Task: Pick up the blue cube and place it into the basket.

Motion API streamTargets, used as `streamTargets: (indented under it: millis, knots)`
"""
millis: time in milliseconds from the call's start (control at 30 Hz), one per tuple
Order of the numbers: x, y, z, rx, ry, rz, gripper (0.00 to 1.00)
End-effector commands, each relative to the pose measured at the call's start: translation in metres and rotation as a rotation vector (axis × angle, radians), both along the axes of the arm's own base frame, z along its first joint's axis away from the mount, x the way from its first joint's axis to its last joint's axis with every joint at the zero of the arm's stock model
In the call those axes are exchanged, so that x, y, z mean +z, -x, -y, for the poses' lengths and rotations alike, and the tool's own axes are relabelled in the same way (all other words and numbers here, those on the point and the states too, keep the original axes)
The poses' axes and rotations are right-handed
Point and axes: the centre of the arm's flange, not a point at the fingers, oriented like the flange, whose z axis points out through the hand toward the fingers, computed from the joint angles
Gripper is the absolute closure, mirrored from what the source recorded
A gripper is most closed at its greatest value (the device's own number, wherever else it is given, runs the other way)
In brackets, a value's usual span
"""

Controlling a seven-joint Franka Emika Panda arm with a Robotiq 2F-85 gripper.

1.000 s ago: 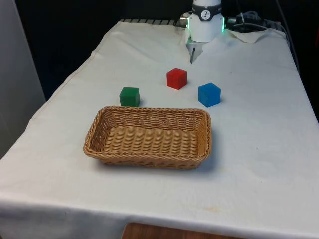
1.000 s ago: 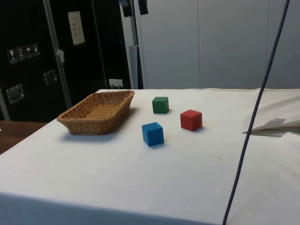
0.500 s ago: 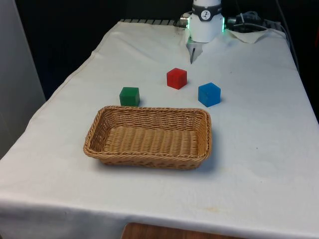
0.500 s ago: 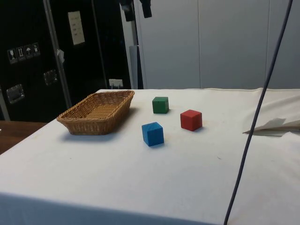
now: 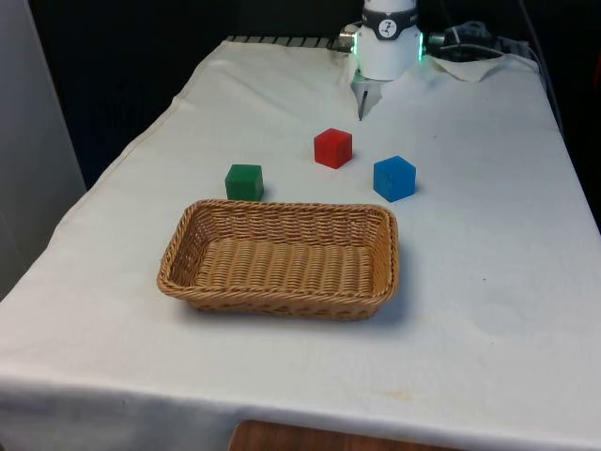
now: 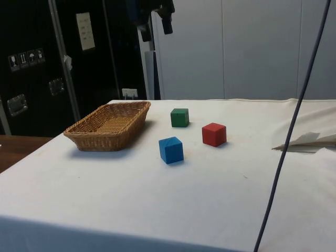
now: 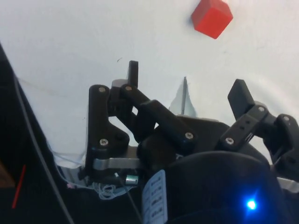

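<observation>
High above the table, at the top of the side view, the gripper (image 6: 156, 22) hangs with its two black fingers apart and nothing between them; the wrist view shows the same open gap, with bare white cloth beneath it. The blue cube (image 5: 394, 178) sits on the cloth well below and apart from the gripper, so the coming move is judged to be mainly a long descent together with a shift across the table toward the cube. In the front view the cube lies just beyond the far right corner of the basket (image 5: 376, 299), near it but not touching, and it is turned so that one corner faces that camera. The gripper will probably need to turn so the fingers close on two flat opposite faces, not on corners. The red cube (image 5: 333, 147) stands to the front view's left of the blue one and a little farther back, near but clearly apart, with open cloth between them. The green cube (image 5: 244, 181) is farther off to that left, beside the basket's far rim. On the blue cube's other side, toward the front view's right, the cloth is open as far as the table edge, which gives free room for an outer finger. Once the cube is lifted, the basket's near corner is close, so the carry should be short.
</observation>
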Motion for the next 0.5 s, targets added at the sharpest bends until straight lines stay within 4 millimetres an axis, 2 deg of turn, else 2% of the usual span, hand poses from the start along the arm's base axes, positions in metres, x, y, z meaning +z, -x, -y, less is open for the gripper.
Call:
streamTargets:
  millis: [0, 467]
  knots:
    - [-0.003, -0.001, 0.001, -0.013, 0.016, 0.011, 0.0]
    - [-0.019, 0.0, -0.003, -0.08, 0.048, 0.045, 0.0]
